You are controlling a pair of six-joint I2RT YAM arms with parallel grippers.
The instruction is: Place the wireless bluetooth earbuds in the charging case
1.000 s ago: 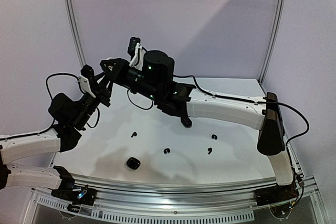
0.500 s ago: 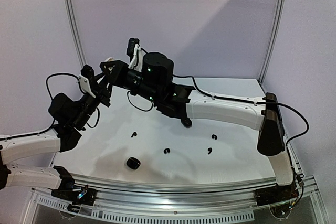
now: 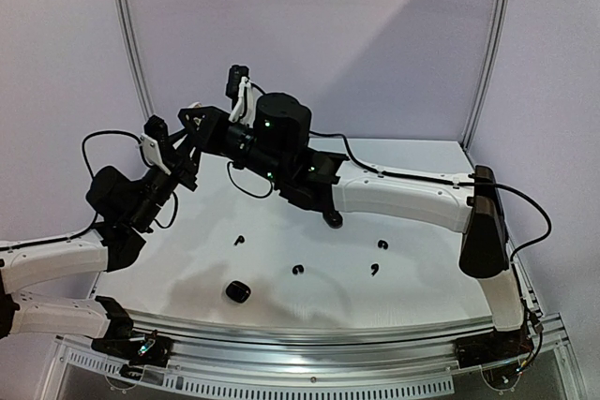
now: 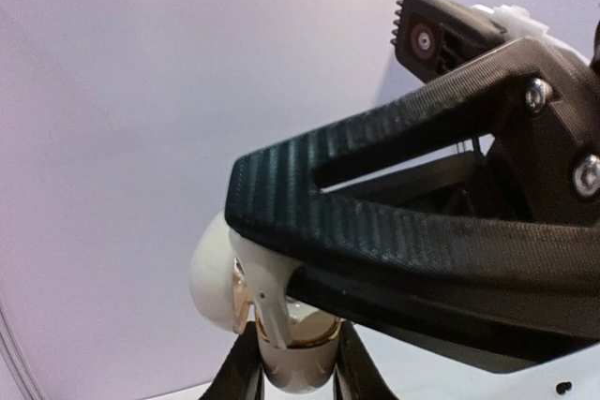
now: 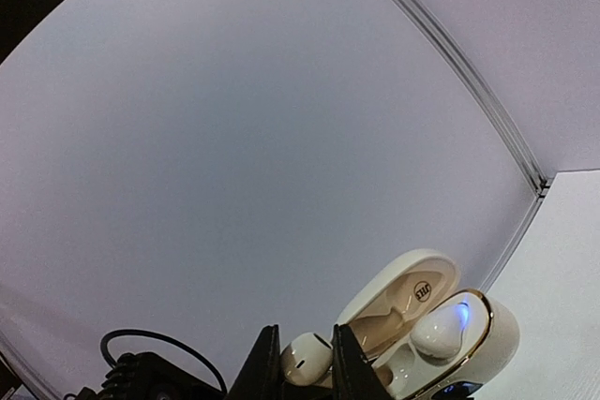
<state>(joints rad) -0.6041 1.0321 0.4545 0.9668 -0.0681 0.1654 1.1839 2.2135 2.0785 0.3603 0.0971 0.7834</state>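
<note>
Left fingers (image 4: 359,377) clamp the open charging case (image 5: 492,336) (lid up); right fingers (image 5: 265,372) pinch a white earbud (image 5: 305,361).

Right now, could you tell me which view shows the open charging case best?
The right wrist view: the charging case sits with lid up and one white earbud seated inside. The left wrist view shows only part of its shell behind a black gripper finger. The top view barely shows it at all.

The white charging case (image 5: 487,348) is up in the air and open, its lid tipped back, with one white earbud (image 5: 436,330) seated inside. A second white earbud (image 5: 305,360) sits just at its 9 o'clock. Four glossy black hook earbuds (image 3: 298,271) lie apart from each other at its 5 o'clock.
</note>
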